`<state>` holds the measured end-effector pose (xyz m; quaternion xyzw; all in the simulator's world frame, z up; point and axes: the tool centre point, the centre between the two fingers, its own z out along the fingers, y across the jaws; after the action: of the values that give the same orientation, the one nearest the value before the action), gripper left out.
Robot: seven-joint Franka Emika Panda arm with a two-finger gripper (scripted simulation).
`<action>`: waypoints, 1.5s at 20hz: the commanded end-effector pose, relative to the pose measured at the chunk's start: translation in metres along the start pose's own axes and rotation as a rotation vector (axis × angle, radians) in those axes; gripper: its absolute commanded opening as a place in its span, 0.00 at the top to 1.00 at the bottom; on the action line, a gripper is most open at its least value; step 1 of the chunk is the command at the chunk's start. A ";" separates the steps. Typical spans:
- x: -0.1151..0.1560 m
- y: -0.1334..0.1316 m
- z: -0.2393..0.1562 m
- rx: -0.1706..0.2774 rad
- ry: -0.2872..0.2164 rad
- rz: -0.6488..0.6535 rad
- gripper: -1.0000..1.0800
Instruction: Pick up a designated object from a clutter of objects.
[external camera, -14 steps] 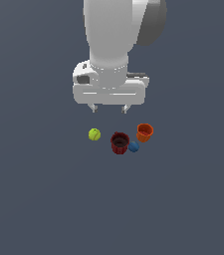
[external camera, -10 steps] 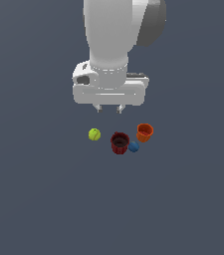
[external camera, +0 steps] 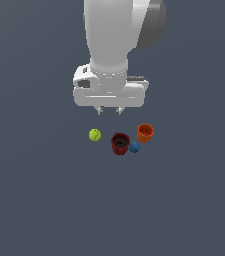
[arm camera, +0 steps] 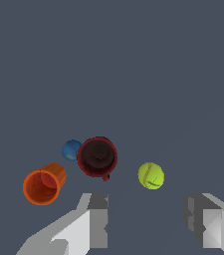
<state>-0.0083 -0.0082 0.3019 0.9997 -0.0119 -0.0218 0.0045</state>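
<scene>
Clutter sits in a loose row on the grey worktop [external camera: 44, 200]: yellow-green ball [external camera: 95, 135] at the exterior view's left, dark red cup [external camera: 120, 143] in the middle, small blue ball [external camera: 134, 147] just beside it, and orange cup [external camera: 145, 133] at the exterior view's right end. Orange cup stands upright, mouth up, long axis roughly vertical, wider at the rim; blue ball lies close to its base, dark red cup just beyond that. In the wrist view the orange cup [arm camera: 44, 184] shows its open mouth, the dark red cup [arm camera: 97, 157] and blue ball [arm camera: 71, 150] nearly touch. Tool [external camera: 109, 110] hangs above the row, nearer the yellow-green ball and dark red cup; fingers [arm camera: 97, 226] parted, nothing held.
</scene>
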 end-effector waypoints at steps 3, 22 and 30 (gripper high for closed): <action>-0.003 -0.007 0.016 0.026 -0.040 0.028 0.38; -0.070 -0.102 0.169 0.279 -0.553 0.401 0.38; -0.097 -0.133 0.206 0.334 -0.730 0.529 0.38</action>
<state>-0.1069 0.1205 0.1036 0.8848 -0.2606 -0.3554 -0.1516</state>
